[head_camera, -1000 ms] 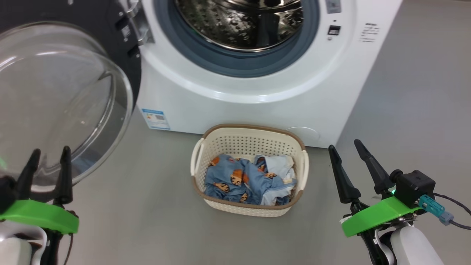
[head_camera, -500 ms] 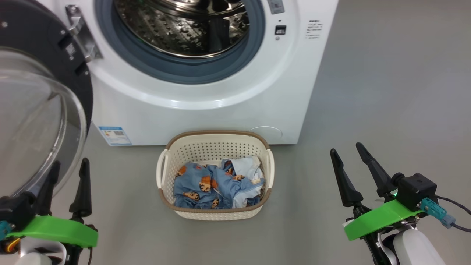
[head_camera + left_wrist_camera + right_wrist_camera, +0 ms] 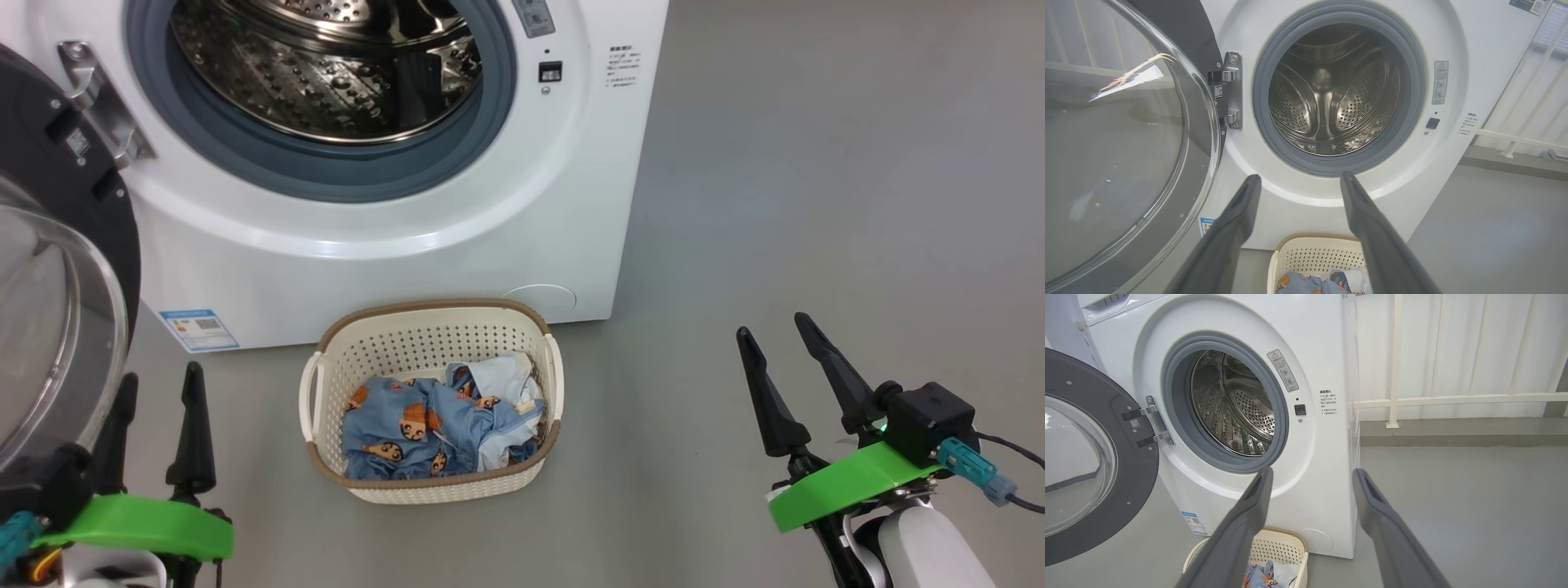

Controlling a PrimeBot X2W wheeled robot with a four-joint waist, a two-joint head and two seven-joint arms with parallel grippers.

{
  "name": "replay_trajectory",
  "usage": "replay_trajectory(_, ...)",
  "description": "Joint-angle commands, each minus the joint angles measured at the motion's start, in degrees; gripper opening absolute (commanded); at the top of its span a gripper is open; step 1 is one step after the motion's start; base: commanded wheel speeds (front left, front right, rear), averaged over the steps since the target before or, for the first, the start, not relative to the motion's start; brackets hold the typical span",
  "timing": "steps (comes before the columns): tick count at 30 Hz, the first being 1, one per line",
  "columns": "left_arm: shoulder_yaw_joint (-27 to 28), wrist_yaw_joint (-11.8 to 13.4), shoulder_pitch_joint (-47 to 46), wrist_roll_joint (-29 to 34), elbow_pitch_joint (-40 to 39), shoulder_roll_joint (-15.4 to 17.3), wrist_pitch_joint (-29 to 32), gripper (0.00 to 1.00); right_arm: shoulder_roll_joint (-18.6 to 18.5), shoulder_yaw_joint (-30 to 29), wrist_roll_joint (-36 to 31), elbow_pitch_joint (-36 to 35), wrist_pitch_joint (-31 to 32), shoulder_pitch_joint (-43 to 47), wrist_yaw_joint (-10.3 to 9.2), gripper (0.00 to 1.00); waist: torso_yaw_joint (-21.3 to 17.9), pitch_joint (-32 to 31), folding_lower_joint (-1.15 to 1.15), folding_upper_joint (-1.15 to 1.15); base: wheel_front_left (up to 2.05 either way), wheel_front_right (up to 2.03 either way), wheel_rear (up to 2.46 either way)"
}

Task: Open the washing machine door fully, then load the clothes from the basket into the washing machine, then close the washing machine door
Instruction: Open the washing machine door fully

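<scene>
Clothes [image 3: 408,420] in the basket [image 3: 433,304] look soft, light and floppy; best to pinch a thick fold on top. Left gripper [image 3: 161,374] and right gripper [image 3: 772,324] are spread wide; both hold nothing.

Everything is evenly and brightly lit; only soft, faint shadows are cast on the floor [image 3: 816,204]. Glare is seen on the drum [image 3: 326,73] and the door [image 3: 1118,143] glass. Straight edges are bowed toward both wrist views' borders.

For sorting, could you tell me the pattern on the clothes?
The clothes are light blue with orange-brown bears; clearest in head view.
</scene>
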Motion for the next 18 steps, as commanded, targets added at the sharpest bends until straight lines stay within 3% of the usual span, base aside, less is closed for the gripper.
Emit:
replay_trajectory(1, 2.51, 0.02, 0.22, 1.16, -2.04, 1.09, -0.36, 1.00, -0.49, 1.11, -0.38, -1.60, -0.69, -0.21, 0.09, 1.00, -0.61, -0.21, 0.00, 0.00, 0.00, 0.00, 0.00)
replay_trajectory(18, 3.03, -0.49, 2.71, 2.77, -3.61, -1.09, -0.36, 1.00, -1.47, 0.48, -0.11, -1.96, -0.69, 0.10, 0.09, 1.00, -1.61, -0.94, 0.00, 0.00, 0.00, 0.00, 0.00)
